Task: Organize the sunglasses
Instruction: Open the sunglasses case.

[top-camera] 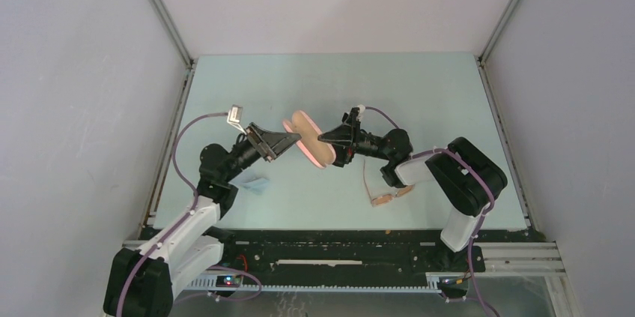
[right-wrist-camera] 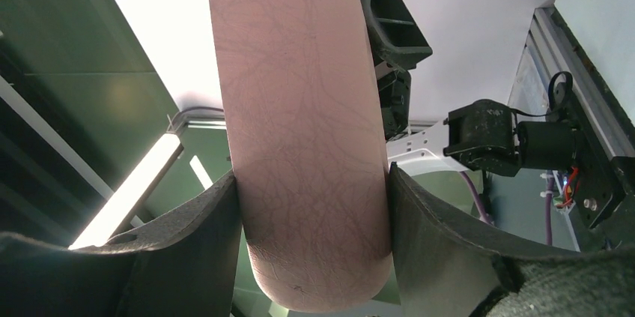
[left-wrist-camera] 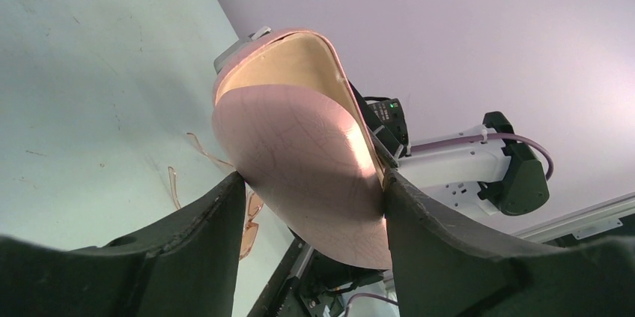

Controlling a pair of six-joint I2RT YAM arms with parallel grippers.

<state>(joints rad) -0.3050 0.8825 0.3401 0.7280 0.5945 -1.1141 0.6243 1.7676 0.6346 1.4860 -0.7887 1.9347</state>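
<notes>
We hold one pink case, hinged open, between both grippers above the table. The left gripper stands wide, clamped across one half; the right gripper is equally wide, clamped across the other. The sunglasses lie on the table behind and below the right gripper, beside its arm, well apart from the case.
</notes>
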